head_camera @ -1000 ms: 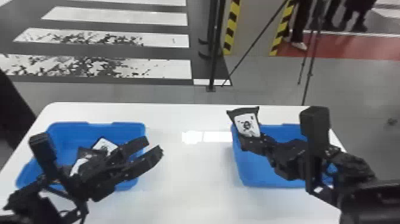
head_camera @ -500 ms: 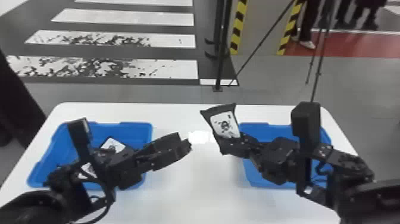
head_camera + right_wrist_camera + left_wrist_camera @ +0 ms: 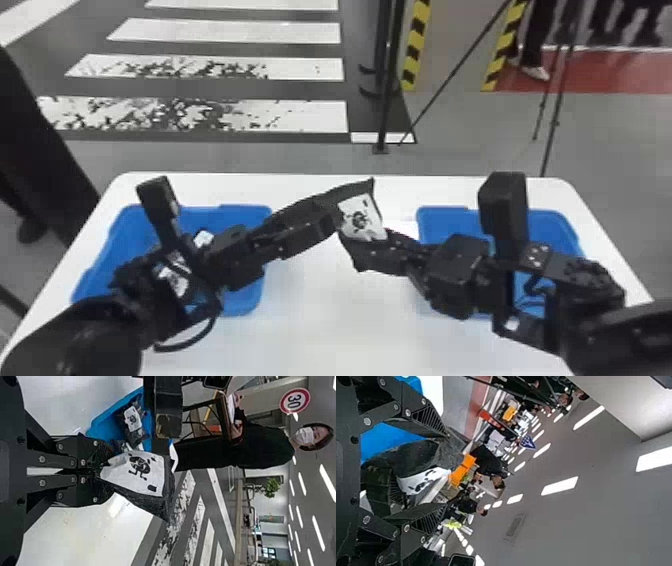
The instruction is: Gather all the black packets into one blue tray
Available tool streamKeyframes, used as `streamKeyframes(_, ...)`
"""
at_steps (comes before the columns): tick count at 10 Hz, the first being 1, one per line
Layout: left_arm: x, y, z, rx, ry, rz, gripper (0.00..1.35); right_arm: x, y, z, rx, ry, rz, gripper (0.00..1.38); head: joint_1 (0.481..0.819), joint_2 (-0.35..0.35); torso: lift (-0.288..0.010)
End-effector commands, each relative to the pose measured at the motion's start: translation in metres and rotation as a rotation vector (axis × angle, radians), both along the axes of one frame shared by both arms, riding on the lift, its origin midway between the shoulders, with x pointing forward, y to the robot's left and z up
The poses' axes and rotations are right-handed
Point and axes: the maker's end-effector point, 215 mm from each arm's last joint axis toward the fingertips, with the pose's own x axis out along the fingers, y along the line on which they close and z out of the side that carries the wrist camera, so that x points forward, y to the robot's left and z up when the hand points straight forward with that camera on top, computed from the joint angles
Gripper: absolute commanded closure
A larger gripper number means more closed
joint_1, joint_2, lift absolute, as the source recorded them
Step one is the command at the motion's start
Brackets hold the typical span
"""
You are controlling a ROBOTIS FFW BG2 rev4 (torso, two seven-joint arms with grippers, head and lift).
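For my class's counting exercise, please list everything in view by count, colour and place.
Table: one, white, foreground
Trays: two, blue, on table
Packets: at least two, black and white, in left tray
Raised packet: one, black and white, above table
Striped posts: two, yellow and black, behind
Floor stripes: several, white, beyond table
Round sign: one, red and white, background
Right gripper: one, black, holding raised packet
Left gripper: one, black, open around raised packet

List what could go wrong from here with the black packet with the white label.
The packet hangs over the white table; if the right gripper releases early, it may drop there. The left gripper is open around it, so closing off-centre might crumple it or push it loose.
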Motion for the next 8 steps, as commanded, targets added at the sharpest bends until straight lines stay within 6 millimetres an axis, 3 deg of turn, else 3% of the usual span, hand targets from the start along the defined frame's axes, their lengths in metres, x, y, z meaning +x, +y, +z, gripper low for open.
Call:
streamKeyframes(1,0.004,-0.008,-0.008,-0.013,0.022,-0.009,0.49,-0.005,0.015,0.004,0.004,-0.006,0.040,1.28,0.695,-0.007,-0.110)
streamKeyframes(2,0.008,-0.014,-0.014,-0.020,0.030,-0.009,0.59,-0.008,0.025,0.006,0.006,-0.011,0.068,1.28,0.695,0.000,-0.110)
streamKeyframes(4,0.020,-0.013,-0.001,-0.036,-0.047,0.051,1.20,-0.012,0.033,0.003,0.008,0.000,0.095,1.28,0.695,0.013,-0.110)
streamKeyframes(6,0.028,-0.002,0.005,-0.029,-0.122,0.120,1.21,-0.013,0.034,0.002,0.013,0.006,0.101,1.28,0.695,0.024,-0.110)
streamKeyframes(7,0.030,0.002,0.007,-0.023,-0.149,0.142,1.21,-0.015,0.038,0.000,0.035,0.022,0.112,1.18,0.695,0.032,-0.110)
streamKeyframes(8,0.032,0.006,0.009,-0.014,-0.173,0.159,1.21,-0.018,0.038,-0.012,0.072,0.071,0.116,0.67,0.695,0.041,-0.110)
